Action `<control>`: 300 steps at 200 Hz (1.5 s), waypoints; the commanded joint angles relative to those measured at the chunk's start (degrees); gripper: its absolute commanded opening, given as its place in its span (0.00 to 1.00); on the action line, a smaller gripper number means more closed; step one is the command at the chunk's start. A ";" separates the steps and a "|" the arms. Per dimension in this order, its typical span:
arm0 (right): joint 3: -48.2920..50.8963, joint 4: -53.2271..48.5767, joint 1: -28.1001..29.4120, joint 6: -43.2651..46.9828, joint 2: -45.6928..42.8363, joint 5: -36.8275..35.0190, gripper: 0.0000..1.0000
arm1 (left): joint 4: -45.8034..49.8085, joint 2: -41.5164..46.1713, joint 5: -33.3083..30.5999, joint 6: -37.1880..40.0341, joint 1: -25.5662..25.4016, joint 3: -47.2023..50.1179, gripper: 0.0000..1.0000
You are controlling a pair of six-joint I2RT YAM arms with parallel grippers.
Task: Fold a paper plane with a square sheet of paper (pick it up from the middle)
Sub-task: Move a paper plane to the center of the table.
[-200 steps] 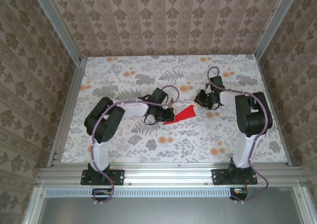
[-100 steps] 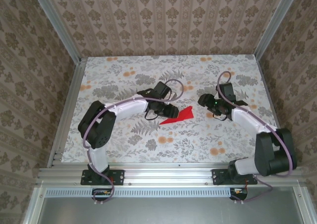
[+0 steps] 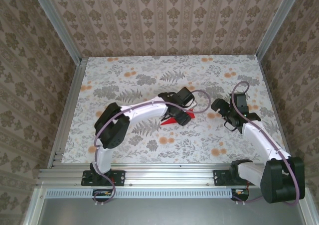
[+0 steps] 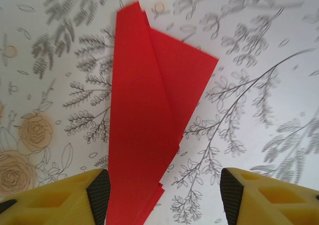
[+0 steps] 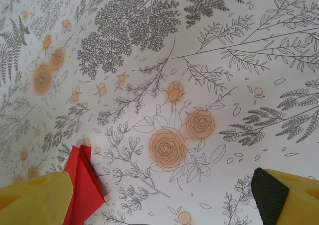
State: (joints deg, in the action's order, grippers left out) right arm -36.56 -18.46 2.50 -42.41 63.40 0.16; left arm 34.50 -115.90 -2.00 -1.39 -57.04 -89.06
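The red paper plane lies flat on the floral table, a slim creased dart folded from the square sheet, its wide tail pointing away from the left wrist camera. My left gripper hovers over its narrow end, open. The paper runs beside the left pad, and the right pad is over bare table. From above, the left gripper covers most of the plane. My right gripper is open to the right of it. In the right wrist view the plane's tail shows beside the left finger.
The floral tabletop stretches wide behind both arms. Aluminium frame rails run along its left, right and near edges, with patterned walls beyond.
Both grippers have opened from shut. The left arm swung right over the paper, which now rests on the table. The right arm drew back to the right.
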 commanded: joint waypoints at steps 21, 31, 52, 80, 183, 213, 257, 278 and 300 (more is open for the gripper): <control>1.56 -1.25 -0.39 -1.25 -0.82 -1.31 0.95 | 5.71 -4.94 -4.54 4.99 -0.80 -5.14 0.62; 1.74 -1.13 -0.39 -1.42 -0.69 -1.05 0.95 | 6.24 -5.77 -5.21 4.90 -0.82 -6.09 0.62; 1.75 -0.79 -0.46 -1.60 -0.56 -0.79 0.95 | 6.80 -6.95 -6.38 5.35 -0.85 -7.34 0.59; 1.60 -0.39 -0.48 -1.73 -0.14 -0.39 0.95 | 7.33 -7.77 -8.28 5.16 -0.24 -8.63 0.46; 1.05 0.61 -0.48 -2.41 1.64 1.44 0.93 | 6.78 -7.02 -1.50 1.18 3.75 -8.15 0.08; 0.95 0.79 -0.48 -2.31 1.72 2.39 0.93 | 5.89 -5.59 3.03 -1.49 5.95 -7.51 0.00; -0.94 0.62 0.55 -0.12 3.07 6.65 0.89 | 1.19 0.22 15.11 -13.61 13.18 -2.90 0.00; -2.09 0.54 3.65 0.71 4.38 7.11 0.88 | -2.27 3.05 19.78 -20.48 16.83 1.42 0.00; -3.27 1.70 7.95 0.84 6.20 6.89 0.87 | -8.99 6.54 22.90 -27.61 19.70 7.82 0.00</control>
State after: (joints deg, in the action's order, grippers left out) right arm -37.26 -17.96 6.63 -42.98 68.05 5.39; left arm 32.34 -113.99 13.58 -17.74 -39.35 -86.63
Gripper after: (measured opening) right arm 0.876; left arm 0.046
